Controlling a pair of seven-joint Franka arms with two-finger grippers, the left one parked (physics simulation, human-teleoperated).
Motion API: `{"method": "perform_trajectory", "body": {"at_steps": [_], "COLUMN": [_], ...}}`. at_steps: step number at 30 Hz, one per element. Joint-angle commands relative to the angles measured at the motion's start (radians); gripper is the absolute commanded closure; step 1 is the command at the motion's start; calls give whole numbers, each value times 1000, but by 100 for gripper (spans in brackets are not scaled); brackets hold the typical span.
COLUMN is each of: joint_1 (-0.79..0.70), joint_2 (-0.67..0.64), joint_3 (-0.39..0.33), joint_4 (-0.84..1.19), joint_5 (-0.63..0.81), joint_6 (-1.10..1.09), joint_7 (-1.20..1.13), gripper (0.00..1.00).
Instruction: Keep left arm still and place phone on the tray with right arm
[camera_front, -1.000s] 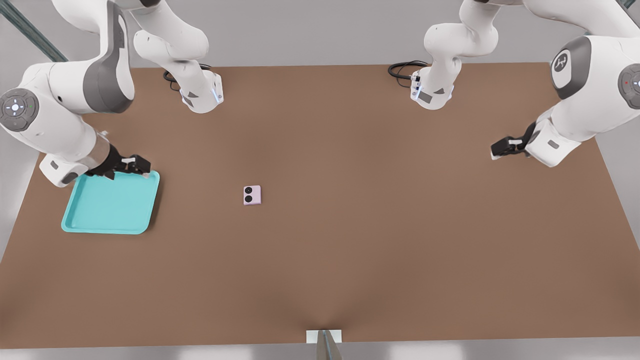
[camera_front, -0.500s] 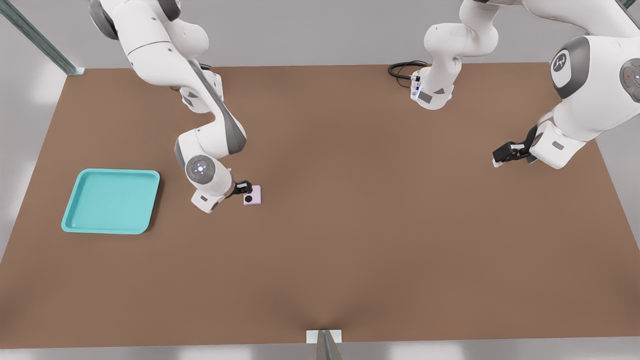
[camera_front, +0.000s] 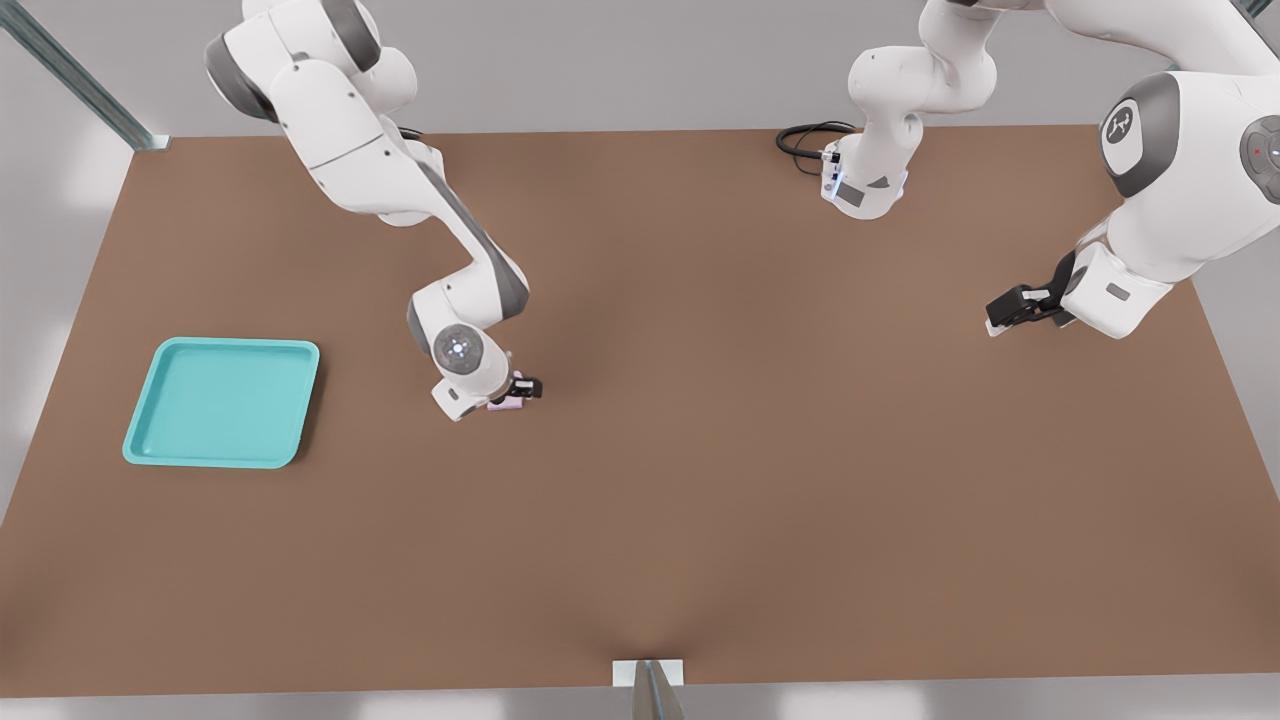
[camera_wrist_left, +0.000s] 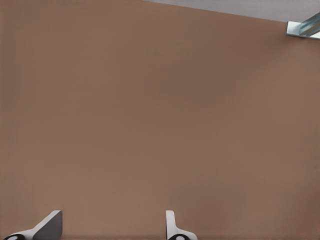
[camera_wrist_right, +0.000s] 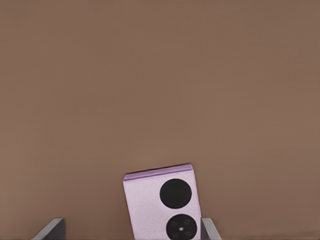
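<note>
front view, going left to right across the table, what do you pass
tray → gripper right over the phone, which it mostly hides → black cable coiled at the far edge

In the right wrist view the phone sits between the open fingers, off centre toward one of them.

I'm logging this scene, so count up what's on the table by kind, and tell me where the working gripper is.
Phone: 1, pale pink phone, between the gripper's fingers
Tray: 1, turquoise tray, toward the front view's left
Gripper: 1, right arm's gripper, down over the phone, fingers spread either side of it
Table: 1, brown table
Total: 4
</note>
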Motion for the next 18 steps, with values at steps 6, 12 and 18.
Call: {"method": "perform_trajectory", "body": {"at_steps": [6,12,18], "joint_1": [0,-14,-69], "joint_2": [4,4,4], "joint_3": [31,34,45], "joint_4": [-48,-71,-103], "joint_5": [-4,-84,-84], "joint_6": [21,24,73], "joint_7": [244,218,133], "gripper": [0,0,0]}}
